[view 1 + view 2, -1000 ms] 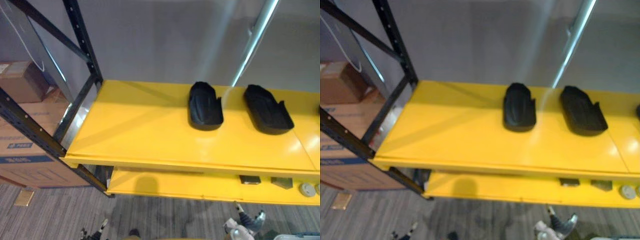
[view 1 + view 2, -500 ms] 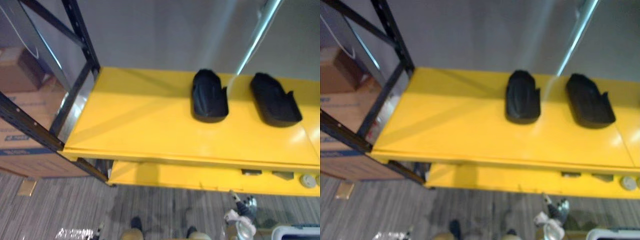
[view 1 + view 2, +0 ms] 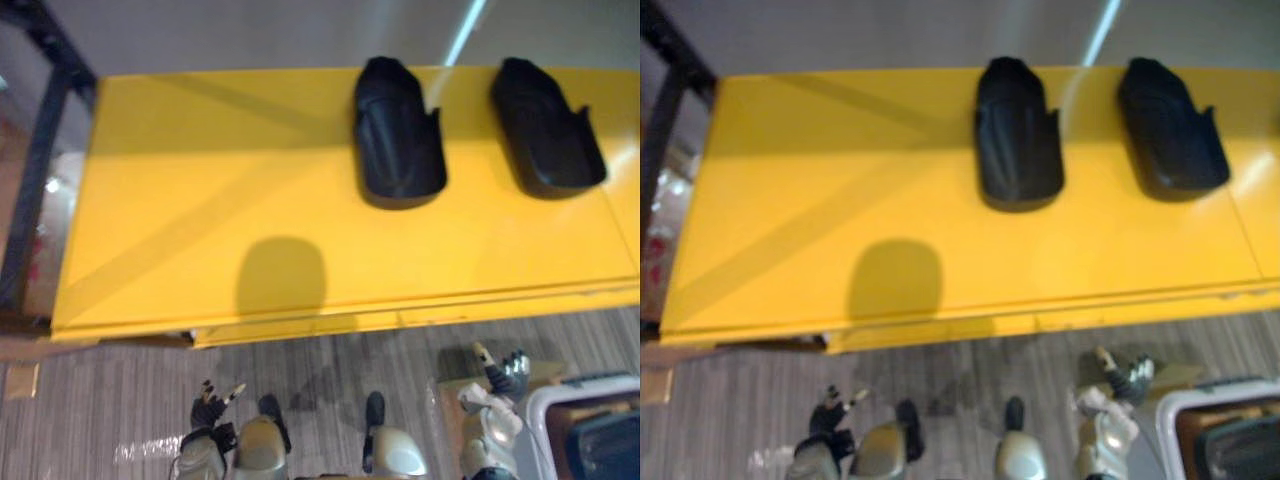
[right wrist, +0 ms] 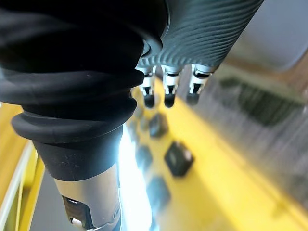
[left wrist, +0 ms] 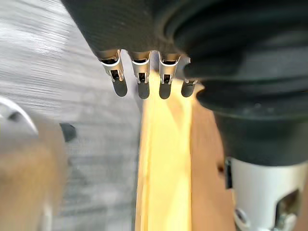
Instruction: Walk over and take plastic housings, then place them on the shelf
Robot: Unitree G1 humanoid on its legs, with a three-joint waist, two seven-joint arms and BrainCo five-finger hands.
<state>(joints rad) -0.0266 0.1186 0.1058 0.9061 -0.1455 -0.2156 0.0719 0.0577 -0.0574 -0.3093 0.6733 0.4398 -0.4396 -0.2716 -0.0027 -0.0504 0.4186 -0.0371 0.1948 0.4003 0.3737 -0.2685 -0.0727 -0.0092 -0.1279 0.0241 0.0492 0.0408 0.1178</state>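
On shelf (image 3: pixel 200 180), 2 housings (image 3: pixel 400 135), right hand (image 3: pixel 505 372) apart

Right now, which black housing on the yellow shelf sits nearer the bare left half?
The left housing, next to the bare stretch of the shelf; the other housing lies farther right.

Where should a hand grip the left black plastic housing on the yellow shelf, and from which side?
Probably across its two long side walls, near the wider end facing the shelf's front edge. The left black plastic housing lies lengthwise front to back on the yellow shelf, apart from the other housing, so a hand coming from the front and above could span it.
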